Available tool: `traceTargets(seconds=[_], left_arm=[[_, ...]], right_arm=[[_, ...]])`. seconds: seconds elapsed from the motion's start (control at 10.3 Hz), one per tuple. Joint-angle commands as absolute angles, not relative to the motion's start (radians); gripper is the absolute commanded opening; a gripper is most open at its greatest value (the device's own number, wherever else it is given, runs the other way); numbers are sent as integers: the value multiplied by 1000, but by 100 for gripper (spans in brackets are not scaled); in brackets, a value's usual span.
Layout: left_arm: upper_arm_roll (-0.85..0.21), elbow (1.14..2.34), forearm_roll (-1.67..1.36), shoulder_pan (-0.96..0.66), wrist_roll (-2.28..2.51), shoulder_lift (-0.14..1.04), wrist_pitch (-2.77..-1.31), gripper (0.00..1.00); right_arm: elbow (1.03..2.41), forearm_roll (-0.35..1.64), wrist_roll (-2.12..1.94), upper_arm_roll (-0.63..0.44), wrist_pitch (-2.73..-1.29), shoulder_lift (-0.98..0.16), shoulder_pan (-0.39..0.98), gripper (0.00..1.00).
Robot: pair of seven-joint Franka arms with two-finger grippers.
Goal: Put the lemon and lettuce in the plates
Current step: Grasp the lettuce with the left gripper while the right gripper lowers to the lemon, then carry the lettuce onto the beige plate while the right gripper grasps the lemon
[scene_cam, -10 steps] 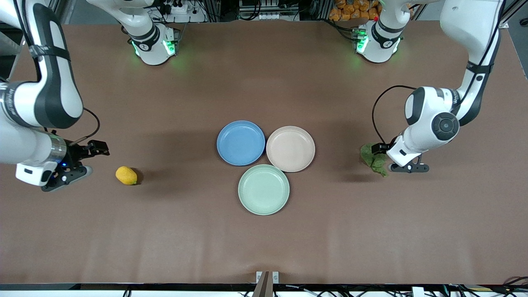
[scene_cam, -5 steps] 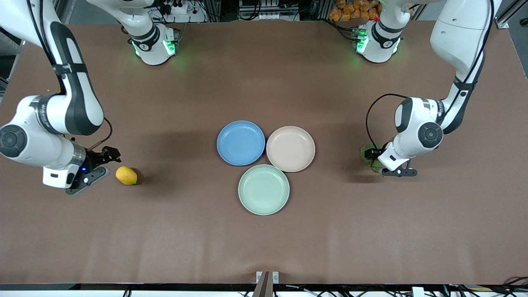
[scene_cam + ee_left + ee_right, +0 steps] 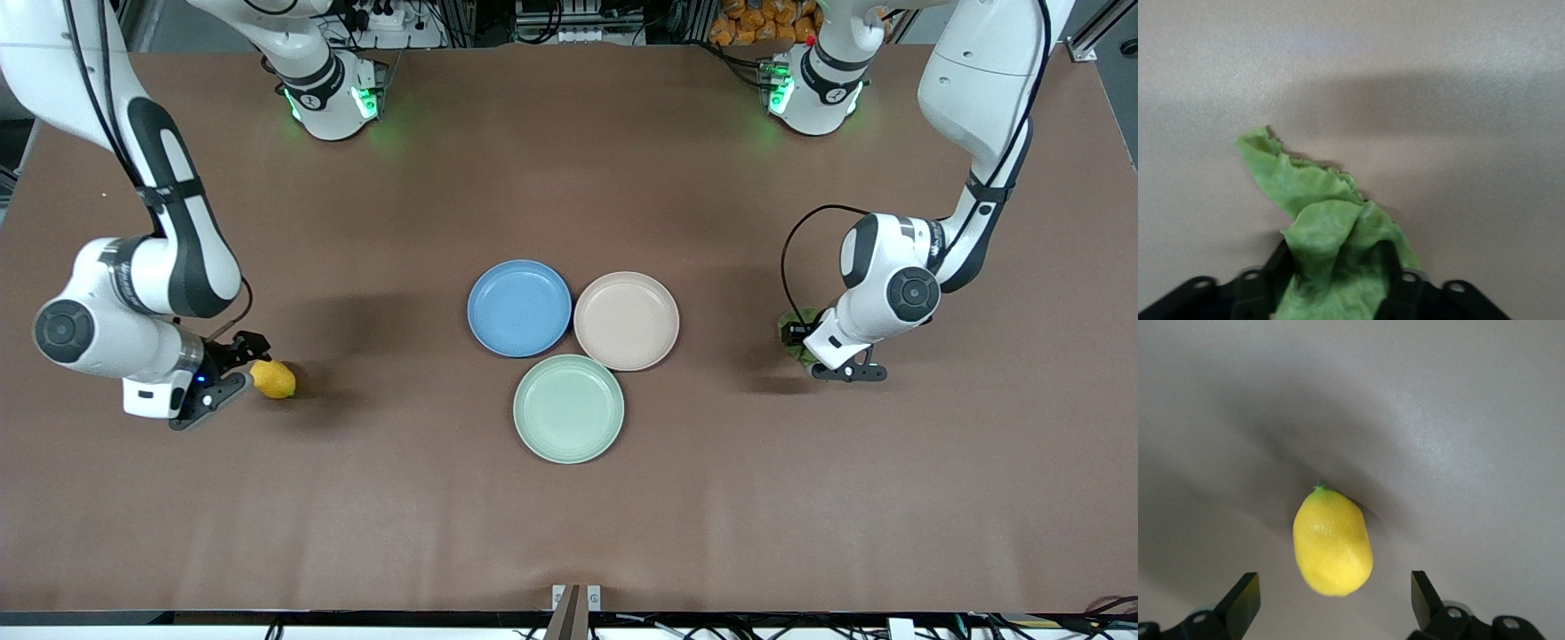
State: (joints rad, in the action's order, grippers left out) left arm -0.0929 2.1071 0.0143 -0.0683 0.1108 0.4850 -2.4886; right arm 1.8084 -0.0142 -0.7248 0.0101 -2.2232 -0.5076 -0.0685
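Note:
The yellow lemon (image 3: pixel 274 380) lies on the table toward the right arm's end. My right gripper (image 3: pixel 238 372) is open above and just short of it. In the right wrist view the lemon (image 3: pixel 1333 543) has its near end just between the wide-apart fingertips of the right gripper (image 3: pixel 1335 587). The green lettuce (image 3: pixel 790 323) lies on the table toward the left arm's end, mostly hidden under my left gripper (image 3: pixel 805 343). In the left wrist view the left gripper (image 3: pixel 1337 267) is drawn in on the bunched lettuce (image 3: pixel 1311 200). The blue plate (image 3: pixel 519 308) and the beige-pink plate (image 3: pixel 626 320) sit side by side at mid-table, both empty.
A mint-green plate (image 3: pixel 568 408), also empty, touches both plates and lies nearer the front camera. The brown table (image 3: pixel 569 524) stretches wide between the plates and each gripper. Both arm bases stand along the table's edge farthest from the camera.
The right gripper has moved toward the lemon but is still above and short of it. The left gripper has slid over the lettuce and covers most of it. Lemon, lettuce and plates have not moved.

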Motion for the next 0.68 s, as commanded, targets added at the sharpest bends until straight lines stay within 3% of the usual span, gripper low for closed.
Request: traceTargets(seconds=[0.0, 0.39, 0.58], left_arm=[[-91, 2094, 0, -80, 121, 506, -2507, 0], [-91, 2088, 2, -83, 146, 460, -2494, 0], [-91, 2059, 2, -112, 187, 411, -2404, 0]], right_arm=[[1812, 5, -784, 17, -2281, -537, -77, 100], [1816, 29, -787, 18, -2310, -577, -74, 100], [1845, 63, -787, 17, -2333, -578, -71, 100]])
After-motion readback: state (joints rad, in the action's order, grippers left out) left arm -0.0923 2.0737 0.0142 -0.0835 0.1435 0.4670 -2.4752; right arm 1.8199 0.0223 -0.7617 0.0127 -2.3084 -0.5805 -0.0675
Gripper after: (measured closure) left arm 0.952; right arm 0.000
